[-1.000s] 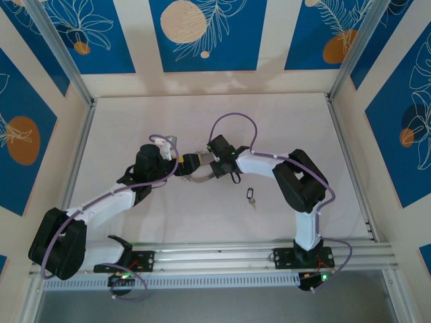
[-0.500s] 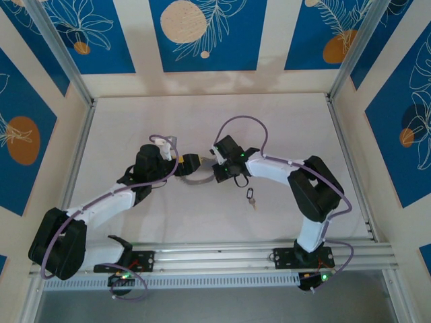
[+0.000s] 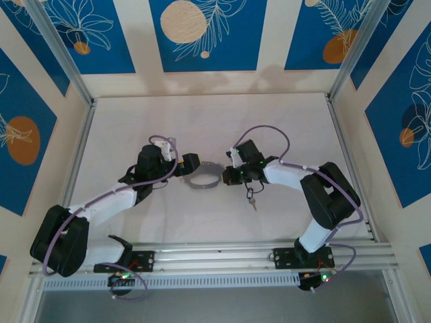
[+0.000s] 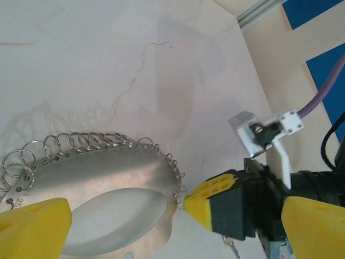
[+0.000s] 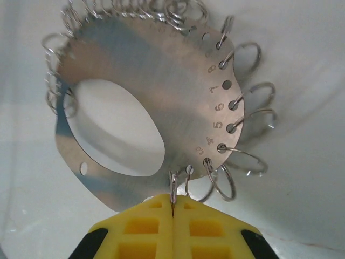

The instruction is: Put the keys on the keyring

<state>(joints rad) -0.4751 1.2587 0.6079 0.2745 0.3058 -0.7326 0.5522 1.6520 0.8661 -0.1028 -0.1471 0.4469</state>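
The keyring (image 3: 204, 180) is a silvery metal loop edged with several small wire rings, lying on the white table between the two arms. My right gripper (image 3: 229, 176) is shut on one small ring at the keyring's (image 5: 178, 97) edge, its yellow pads (image 5: 145, 232) pressed together around the wire. My left gripper (image 3: 191, 162) stands open just left of the loop. In the left wrist view the keyring (image 4: 108, 172) lies between its fingertips (image 4: 32, 226) and touches neither. The keys (image 3: 251, 197), a small dark tag with a metal tip, lie on the table beside the right wrist.
White table (image 3: 202, 121) with aluminium rails along its left (image 3: 79, 155) and right (image 3: 347, 155) sides and a rail at the near edge (image 3: 222, 256). Open table surface lies behind both grippers.
My right gripper has turned and shifted slightly toward the near edge, with the keyring still beside the left gripper. The left arm has hardly moved.
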